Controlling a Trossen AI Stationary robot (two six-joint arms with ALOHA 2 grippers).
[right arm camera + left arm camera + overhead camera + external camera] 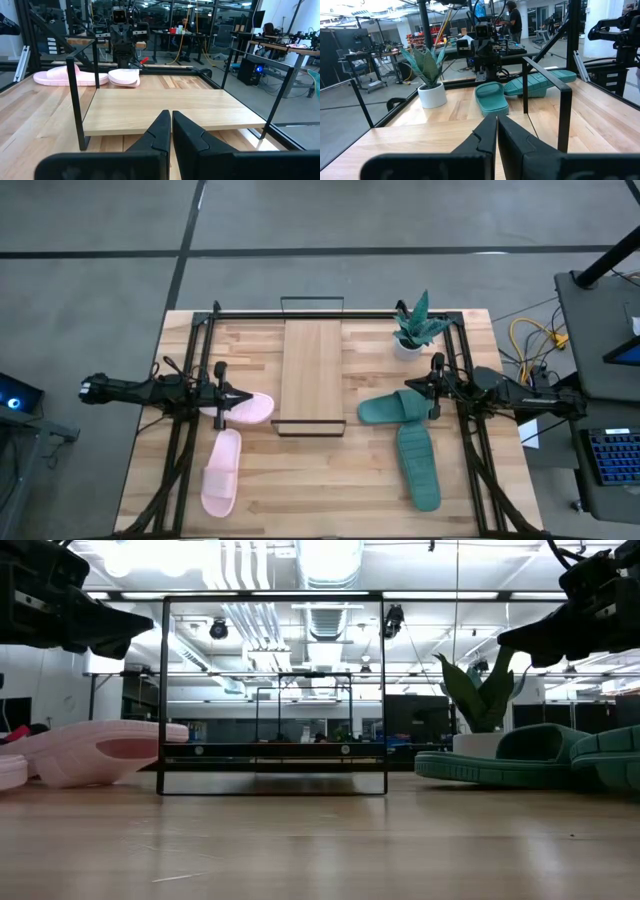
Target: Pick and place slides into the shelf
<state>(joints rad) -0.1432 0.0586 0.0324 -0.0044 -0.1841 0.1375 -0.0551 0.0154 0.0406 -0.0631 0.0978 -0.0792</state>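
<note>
Low view: left pink slide (100, 751) cut off at the frame's left edge; teal slide (540, 756) cut off at the right edge. Plant (478, 692) pot partly hidden behind that slide. High view: table (330, 490) near edge cut off. Left wrist view: far teal slide (540, 82) partly hidden behind shelf (563, 100) frame.

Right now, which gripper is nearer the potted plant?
Right. The right gripper hovers over the teal slide just in front of the potted plant, fingers shut. The left gripper sits left of the shelf, above a pink slide.
</note>
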